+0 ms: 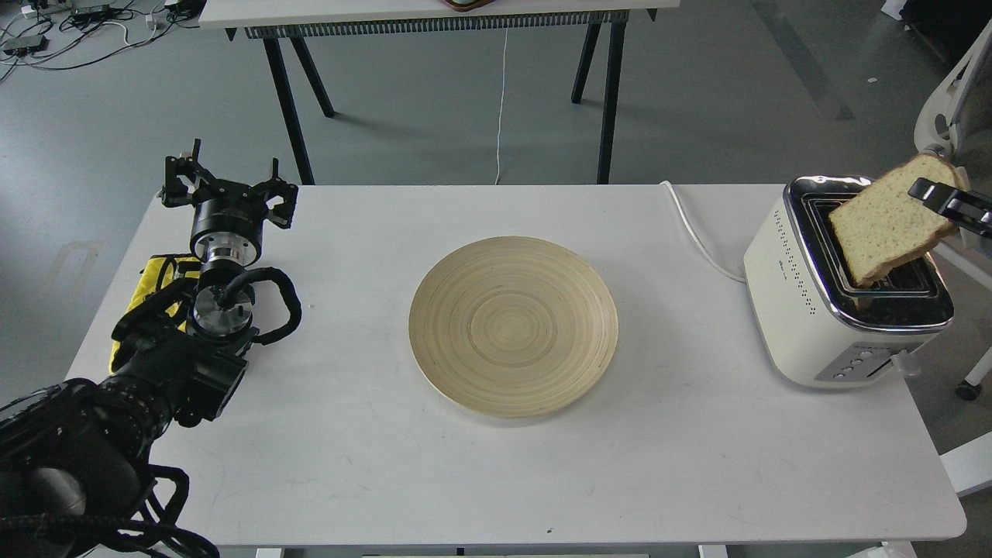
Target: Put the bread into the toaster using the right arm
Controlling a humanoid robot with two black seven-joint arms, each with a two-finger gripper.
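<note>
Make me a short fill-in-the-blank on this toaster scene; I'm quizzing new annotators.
1. The bread is held tilted, its lower corner in a slot of the ____.
2. The wooden plate holds ____ slices.
3. The right gripper grips the bread by its ____ edge.
4. The left gripper rests near the table's ____ edge.

Missing words: toaster; no; upper; left

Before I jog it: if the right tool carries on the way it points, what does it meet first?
The right tool grips the bread and points left and down toward the toaster. The slice's lower corner would likely enter the slot or catch its chrome rim first; depth is unclear.
</note>
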